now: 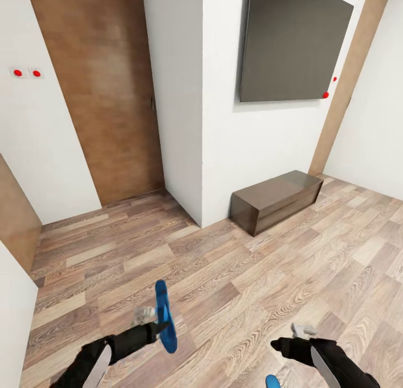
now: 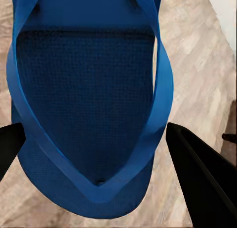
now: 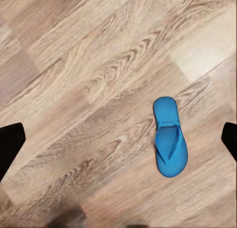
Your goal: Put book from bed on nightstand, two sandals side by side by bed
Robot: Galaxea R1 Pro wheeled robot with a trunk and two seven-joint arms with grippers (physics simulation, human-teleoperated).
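Note:
In the head view my left gripper [image 1: 159, 324] is shut on one bright blue sandal [image 1: 164, 314], held on edge above the wood-plank floor. In the left wrist view that sandal [image 2: 89, 90] spans the gap between the two dark fingers [image 2: 200, 176], its straps facing the camera. The second blue sandal [image 3: 169, 141] lies flat on the floor, sole down; a bit of it shows at the head view's lower edge [image 1: 272, 382]. My right gripper [image 1: 303, 333] hangs above it, open and empty, fingers spread wide. The bed, book and nightstand are out of view.
A long low dark brown bench [image 1: 277, 200] stands against the white wall under a dark wall panel [image 1: 294, 41]. A wooden door [image 1: 106, 97] is at the back left, beside a jutting white wall corner [image 1: 193, 153]. Plank floor [image 1: 235, 276] stretches ahead.

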